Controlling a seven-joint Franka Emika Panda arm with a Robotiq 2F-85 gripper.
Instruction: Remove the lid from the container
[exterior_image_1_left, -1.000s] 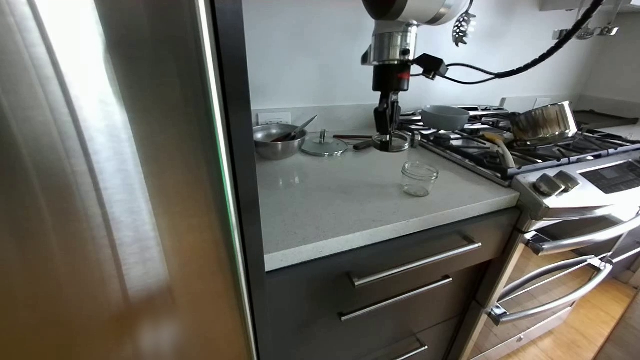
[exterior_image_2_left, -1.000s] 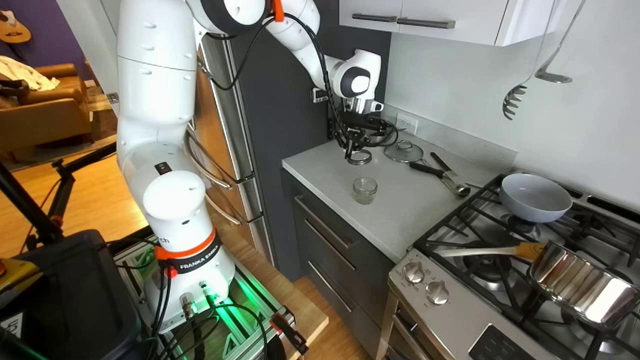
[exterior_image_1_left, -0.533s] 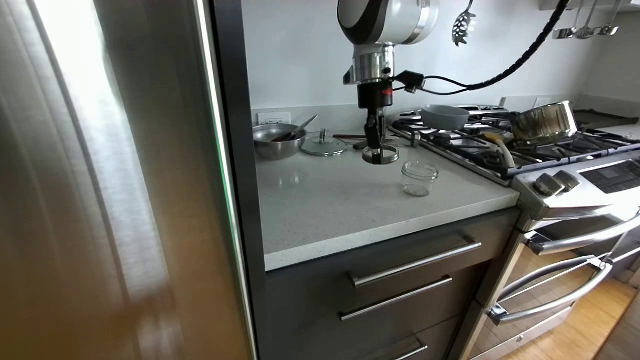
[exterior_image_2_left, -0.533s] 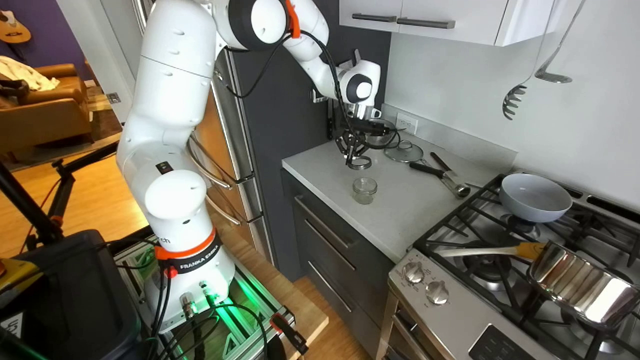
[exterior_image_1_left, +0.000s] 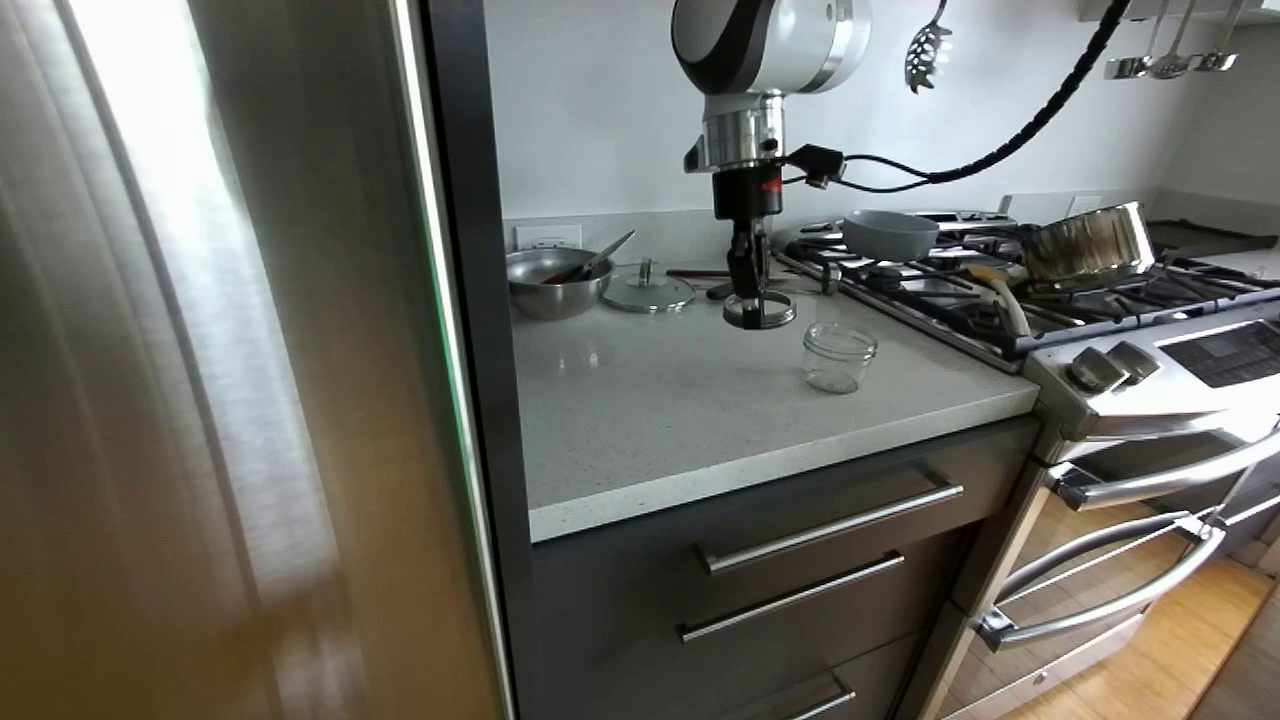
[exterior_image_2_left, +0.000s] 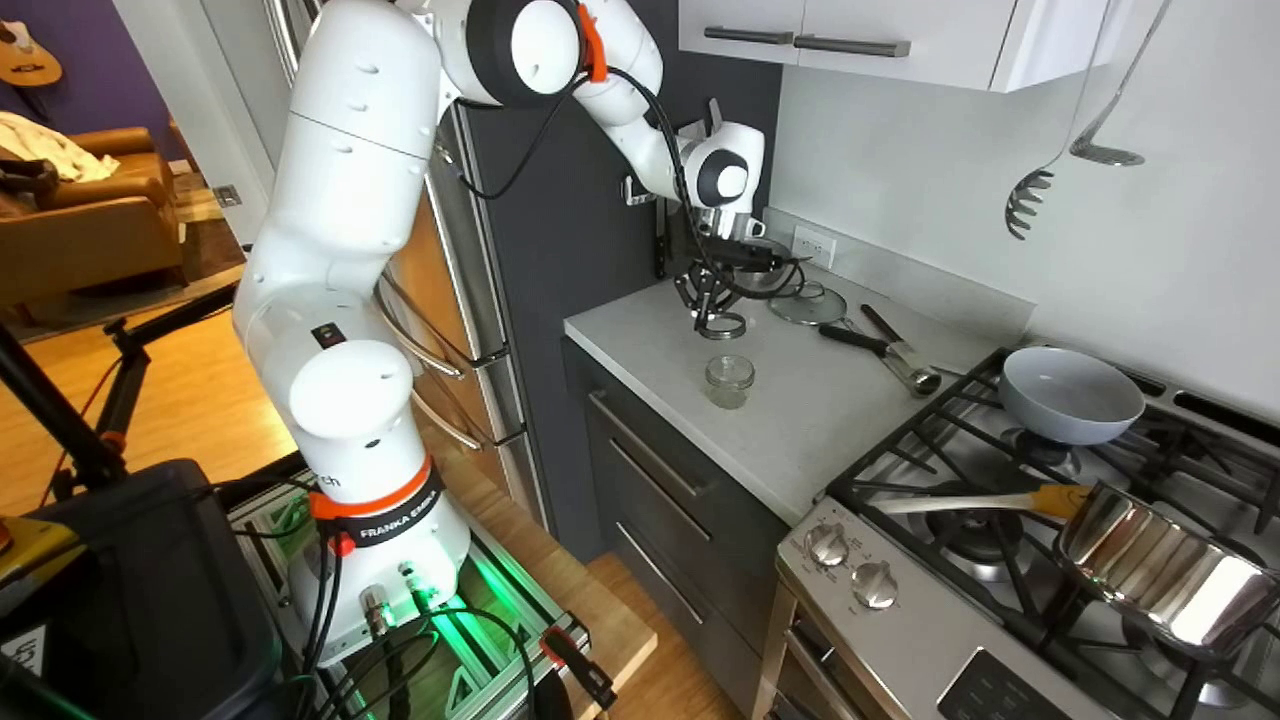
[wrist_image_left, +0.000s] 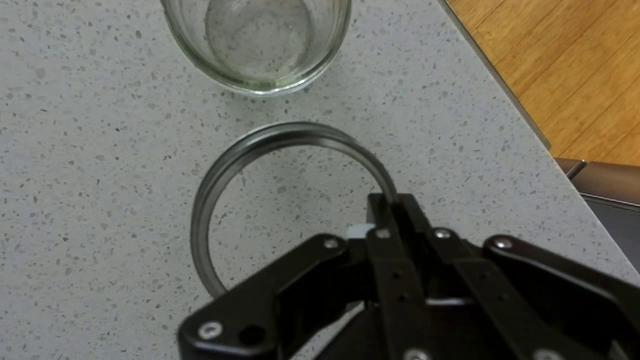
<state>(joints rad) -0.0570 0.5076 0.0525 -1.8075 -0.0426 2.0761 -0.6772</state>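
The lid shows as a thin dark grey metal ring with an open middle; it fills the centre of the wrist view and is in both exterior views. My gripper is shut on one side of the ring's rim and holds it about level, apparently above the counter; it also shows in both exterior views. The container, a short clear glass jar, stands upright and open-topped on the counter. In the wrist view the jar is just beyond the ring, cut off by the top edge.
The speckled counter ends at a front edge above drawers. Behind are a steel bowl, a glass pot lid and utensils. A stove with a bowl and steel pan stands beside. A fridge flanks the counter.
My gripper, with the ring still in it, has moved lower and towards the fridge over the first half second. Since then it has barely moved. The jar has not moved.
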